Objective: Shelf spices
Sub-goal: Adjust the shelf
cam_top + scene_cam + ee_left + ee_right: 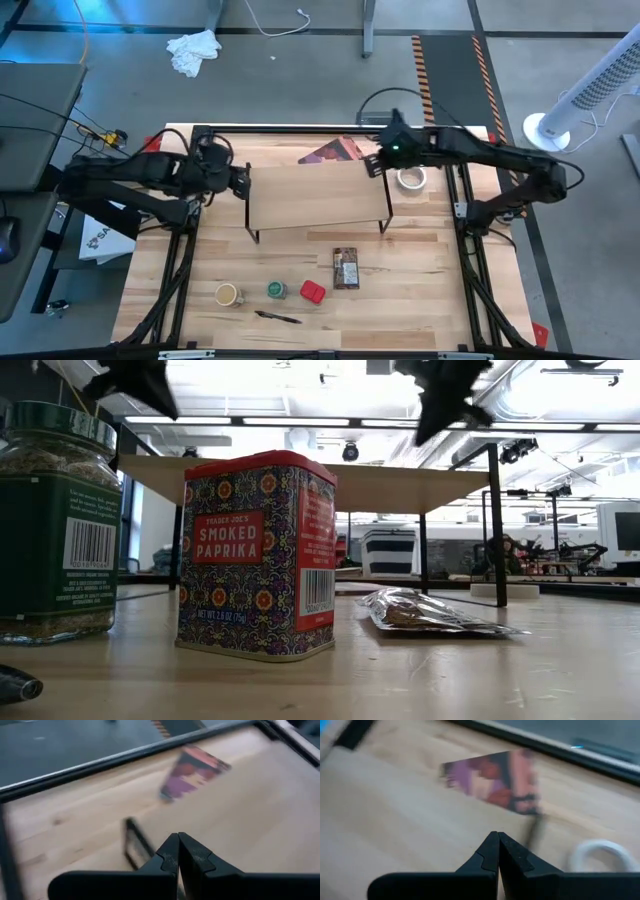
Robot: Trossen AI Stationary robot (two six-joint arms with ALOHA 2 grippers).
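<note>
The shelf [318,195], a light wood board on thin black legs, stands on its legs at the table's middle. My left gripper [243,180] is shut above its left end, and my right gripper [375,163] is shut above its far right corner. In the low view both grippers [150,390] [440,410] hang clear above the board [400,485]. Near the front edge stand the tan-topped jar [228,294], the green-lidded jar [276,290] and the red tin [312,291]. The brown-orange packet [345,268] lies flat beside them.
A dark reddish printed card [335,152] lies behind the shelf, and a white tape roll [411,179] lies to its right. A dark pen [278,317] lies near the front edge. The tabletop has a black frame [300,128].
</note>
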